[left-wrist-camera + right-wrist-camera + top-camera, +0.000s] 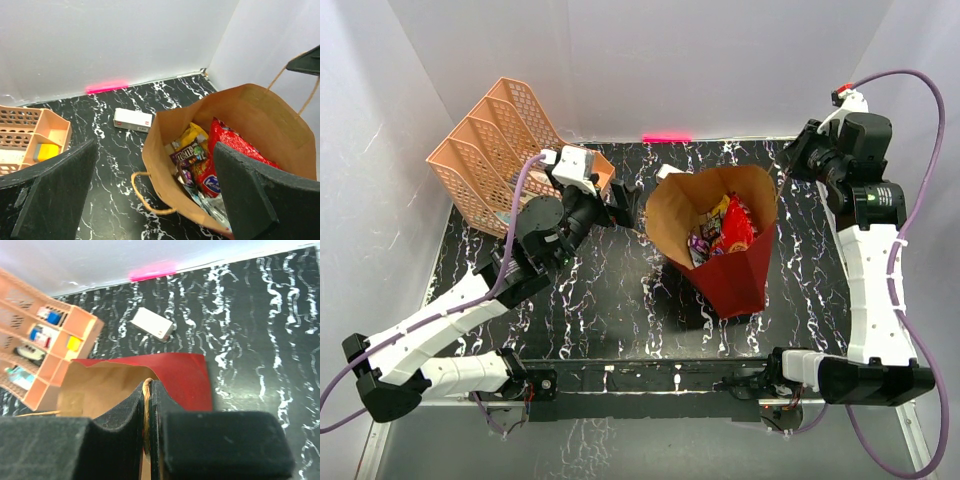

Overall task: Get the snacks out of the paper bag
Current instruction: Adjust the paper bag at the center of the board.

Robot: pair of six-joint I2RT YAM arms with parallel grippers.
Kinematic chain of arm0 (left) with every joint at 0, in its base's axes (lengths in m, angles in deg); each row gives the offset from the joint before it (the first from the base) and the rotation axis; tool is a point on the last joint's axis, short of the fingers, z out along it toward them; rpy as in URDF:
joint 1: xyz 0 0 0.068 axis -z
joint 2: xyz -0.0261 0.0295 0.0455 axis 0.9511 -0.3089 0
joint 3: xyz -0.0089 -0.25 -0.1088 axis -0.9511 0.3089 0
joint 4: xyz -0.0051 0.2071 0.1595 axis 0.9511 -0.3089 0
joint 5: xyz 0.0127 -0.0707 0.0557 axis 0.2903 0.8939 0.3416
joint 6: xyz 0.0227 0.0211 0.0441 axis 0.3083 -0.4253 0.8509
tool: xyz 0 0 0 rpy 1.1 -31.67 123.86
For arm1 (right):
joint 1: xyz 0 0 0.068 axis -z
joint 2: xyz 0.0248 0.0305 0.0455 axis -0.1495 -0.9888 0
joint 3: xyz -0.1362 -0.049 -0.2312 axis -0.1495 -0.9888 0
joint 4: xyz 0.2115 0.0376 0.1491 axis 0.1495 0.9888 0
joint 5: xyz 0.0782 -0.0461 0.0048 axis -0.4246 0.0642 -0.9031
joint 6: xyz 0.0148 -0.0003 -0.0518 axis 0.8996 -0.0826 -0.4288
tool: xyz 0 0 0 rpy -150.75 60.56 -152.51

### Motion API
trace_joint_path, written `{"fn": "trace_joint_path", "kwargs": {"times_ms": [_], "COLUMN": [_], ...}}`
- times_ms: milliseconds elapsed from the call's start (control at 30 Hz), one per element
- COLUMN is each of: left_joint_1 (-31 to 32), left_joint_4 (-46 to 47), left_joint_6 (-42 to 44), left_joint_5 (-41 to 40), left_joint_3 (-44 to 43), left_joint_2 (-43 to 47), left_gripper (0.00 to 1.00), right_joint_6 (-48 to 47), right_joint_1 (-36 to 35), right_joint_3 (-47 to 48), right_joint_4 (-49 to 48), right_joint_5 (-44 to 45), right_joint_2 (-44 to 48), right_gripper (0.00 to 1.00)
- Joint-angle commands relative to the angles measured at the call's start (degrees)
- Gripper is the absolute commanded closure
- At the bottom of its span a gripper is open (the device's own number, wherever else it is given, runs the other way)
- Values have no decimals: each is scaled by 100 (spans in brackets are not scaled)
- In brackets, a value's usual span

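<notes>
The paper bag (735, 280), red outside and brown inside, stands open on the black marble table with its mouth tilted to the back left. Inside lie the snacks: a red chip bag (737, 226) (235, 145), a brown candy packet (189, 151) and a yellow packet (192, 135). My left gripper (623, 203) is open and empty just left of the bag's mouth, with nothing between its fingers (50, 190). My right gripper (788, 165) is shut on the bag's cord handle (146, 405) at the far right rim.
A peach mesh file rack (495, 150) stands at the back left, holding small items. A small white box (668, 172) (132, 120) lies on the table behind the bag. The bag's other cord handle (142, 197) hangs loose on the left side. White walls surround the table.
</notes>
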Motion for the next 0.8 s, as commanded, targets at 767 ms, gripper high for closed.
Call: {"fn": "trace_joint_path", "kwargs": {"times_ms": [767], "left_joint_1": [20], "left_joint_4": [-514], "left_joint_6": [-898], "left_joint_5": [1195], "left_joint_3": [-168], "left_joint_2": [-189], "left_gripper": [2], "right_joint_6": [-1746], "right_joint_1": [-751], "right_joint_3": [422], "right_joint_4": [-1229], "right_joint_5": [-3822], "right_joint_2": [-330], "right_gripper": [92]}}
